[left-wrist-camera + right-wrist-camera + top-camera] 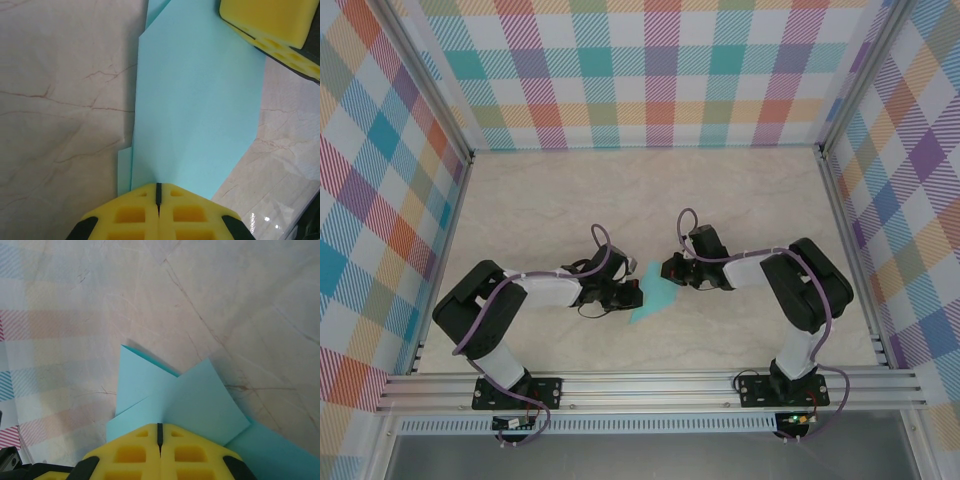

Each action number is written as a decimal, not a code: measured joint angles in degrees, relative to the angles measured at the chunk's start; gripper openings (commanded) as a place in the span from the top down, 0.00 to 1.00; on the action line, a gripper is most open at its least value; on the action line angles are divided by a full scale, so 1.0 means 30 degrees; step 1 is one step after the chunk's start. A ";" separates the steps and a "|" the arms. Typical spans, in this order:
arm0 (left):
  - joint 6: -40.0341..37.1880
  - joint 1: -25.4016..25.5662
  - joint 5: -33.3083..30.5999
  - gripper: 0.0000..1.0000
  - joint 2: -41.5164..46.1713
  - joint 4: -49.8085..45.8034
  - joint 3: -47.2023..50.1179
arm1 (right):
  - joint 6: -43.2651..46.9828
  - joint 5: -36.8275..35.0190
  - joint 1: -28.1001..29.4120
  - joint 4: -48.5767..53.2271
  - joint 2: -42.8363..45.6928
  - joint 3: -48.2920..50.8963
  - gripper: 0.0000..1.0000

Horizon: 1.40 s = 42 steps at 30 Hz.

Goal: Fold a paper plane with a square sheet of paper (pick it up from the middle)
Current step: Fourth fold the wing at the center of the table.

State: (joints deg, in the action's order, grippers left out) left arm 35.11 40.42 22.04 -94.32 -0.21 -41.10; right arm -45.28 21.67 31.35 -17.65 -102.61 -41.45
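Left gripper (pixel 158 189) had its 2 yellow fingers pressed fully together, their tips sitting at the near edge of the square sheet of paper (pixel 195 105). Whether a sliver of that edge was nipped between them or they merely bore down on it, I could not tell. Right gripper (pixel 160 429) was closed just as tightly at the opposite side, its tips touching the paper where 2 flaps overlapped.

From above, the sheet lay on the marble-look table (pixel 540 200) between the 2 grippers, near the middle of the workspace, already partly folded, with more than 1 layer showing along its edges.

The paper looked very light, thin and limp. It would likely bend under its own weight, slide easily on the smooth tabletop, and take a stray crease or tear from any hard pinch. Folded zones should be somewhat stiffer than single layers.

A sensible hold would be a shallow pinch on an edge or raised flap, since flat paper offers nothing to grip. 1 arm would best pin the layers while the other lifts, keeping clear of the sharp corners, which crumple first.
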 measured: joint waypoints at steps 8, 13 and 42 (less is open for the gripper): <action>0.0051 -0.0270 0.0750 0.95 0.0357 -0.2718 -0.1719 | -0.0138 0.0036 0.0000 -0.0619 -0.0007 0.0284 1.00; 0.0379 -0.0474 0.2769 0.95 0.0051 -0.2397 -0.3672 | -0.0138 0.0036 0.0000 -0.0772 -0.0007 0.0350 1.00; 0.0933 -0.0707 0.3337 0.94 -0.4080 -0.0874 -0.4590 | -0.0219 0.0197 -0.0007 -0.1297 -0.0036 0.0597 1.00</action>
State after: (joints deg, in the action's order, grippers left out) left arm 37.91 38.30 32.05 -106.56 -2.83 -54.87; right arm -45.93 22.26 31.33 -21.54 -102.72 -39.66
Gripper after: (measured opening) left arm 0.060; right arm 0.045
